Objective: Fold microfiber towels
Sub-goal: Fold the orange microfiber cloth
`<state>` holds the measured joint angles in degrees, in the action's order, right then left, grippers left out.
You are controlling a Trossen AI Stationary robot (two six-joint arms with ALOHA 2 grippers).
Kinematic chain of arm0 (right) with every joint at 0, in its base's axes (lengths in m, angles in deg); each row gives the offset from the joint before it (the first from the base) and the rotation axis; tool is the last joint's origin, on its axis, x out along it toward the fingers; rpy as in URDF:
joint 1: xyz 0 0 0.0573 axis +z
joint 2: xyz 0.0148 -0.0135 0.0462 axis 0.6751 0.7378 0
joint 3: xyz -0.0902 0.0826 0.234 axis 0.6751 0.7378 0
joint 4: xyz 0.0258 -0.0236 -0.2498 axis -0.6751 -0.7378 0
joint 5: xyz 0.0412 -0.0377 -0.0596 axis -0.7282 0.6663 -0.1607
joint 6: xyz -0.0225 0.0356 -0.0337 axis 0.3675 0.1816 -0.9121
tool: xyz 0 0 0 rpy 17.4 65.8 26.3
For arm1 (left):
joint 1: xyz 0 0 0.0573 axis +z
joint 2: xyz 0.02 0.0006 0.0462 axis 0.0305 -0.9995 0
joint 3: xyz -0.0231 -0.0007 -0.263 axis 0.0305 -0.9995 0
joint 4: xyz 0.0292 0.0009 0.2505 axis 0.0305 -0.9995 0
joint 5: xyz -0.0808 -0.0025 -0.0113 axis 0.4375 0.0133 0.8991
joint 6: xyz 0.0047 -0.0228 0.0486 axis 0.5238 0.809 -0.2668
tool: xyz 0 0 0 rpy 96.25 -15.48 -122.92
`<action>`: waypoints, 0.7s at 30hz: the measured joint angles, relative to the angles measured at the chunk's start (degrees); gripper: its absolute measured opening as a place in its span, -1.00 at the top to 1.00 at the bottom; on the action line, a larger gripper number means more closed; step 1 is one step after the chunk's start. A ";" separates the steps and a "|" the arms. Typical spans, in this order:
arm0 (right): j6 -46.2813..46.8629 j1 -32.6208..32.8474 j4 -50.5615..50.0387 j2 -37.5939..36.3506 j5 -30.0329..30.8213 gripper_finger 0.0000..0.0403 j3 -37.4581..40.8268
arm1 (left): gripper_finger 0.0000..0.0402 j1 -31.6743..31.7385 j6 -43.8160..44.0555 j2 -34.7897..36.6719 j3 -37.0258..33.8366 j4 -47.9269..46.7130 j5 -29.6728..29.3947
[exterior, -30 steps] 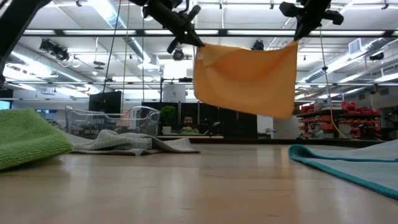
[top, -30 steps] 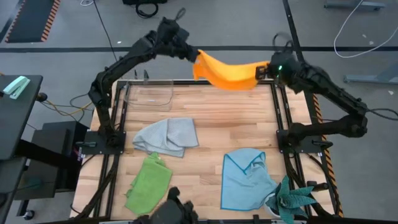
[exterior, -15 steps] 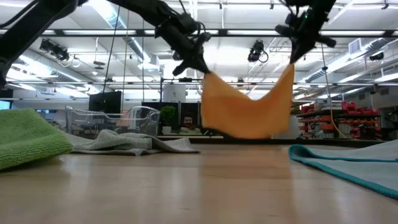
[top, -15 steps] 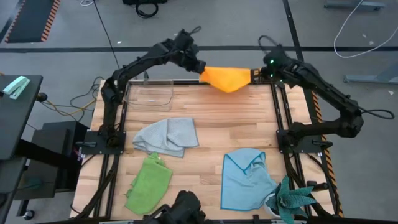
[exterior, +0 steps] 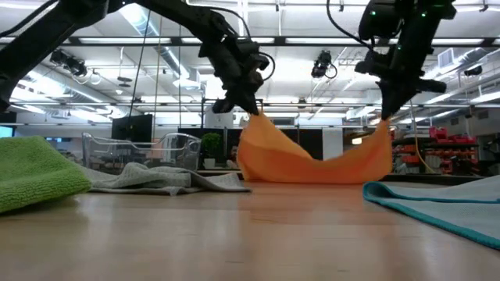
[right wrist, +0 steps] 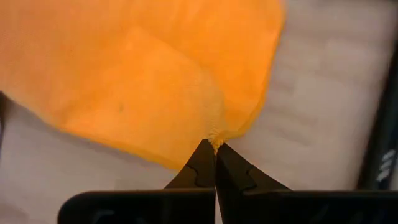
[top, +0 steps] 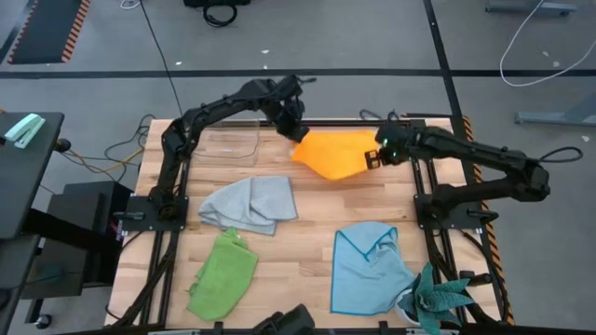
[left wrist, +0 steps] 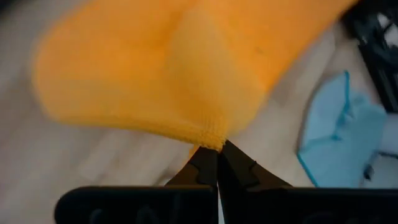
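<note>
Left hand (top: 296, 131) and right hand (top: 372, 156) each pinch a corner of the orange-yellow towel (top: 335, 154) sagging between them.

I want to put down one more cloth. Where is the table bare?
Bare wood lies mid-table, between the grey towel and light blue towel, below the orange towel. The far edge is crowded: both grippers hold the orange towel beside the clear box.
</note>
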<state>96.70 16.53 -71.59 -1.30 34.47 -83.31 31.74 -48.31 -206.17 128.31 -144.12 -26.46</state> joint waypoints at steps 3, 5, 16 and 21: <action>3.36 3.28 0.71 -0.02 -0.27 1.00 2.66 | 0.99 -1.04 -0.09 0.00 -4.18 0.06 1.30; 5.59 4.79 2.10 0.00 -0.28 1.00 4.21 | 0.99 -1.53 0.02 0.00 -7.51 1.53 1.34; 9.94 9.21 3.17 0.00 -4.07 1.00 5.92 | 0.99 -4.03 2.97 0.00 -20.29 7.81 6.21; 9.94 9.62 3.25 0.00 -4.43 1.00 5.92 | 0.99 -5.43 2.94 0.96 -19.66 8.89 8.20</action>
<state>106.64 26.16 -68.34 -1.30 30.04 -77.39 26.31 -45.36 -205.22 108.65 -135.23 -18.26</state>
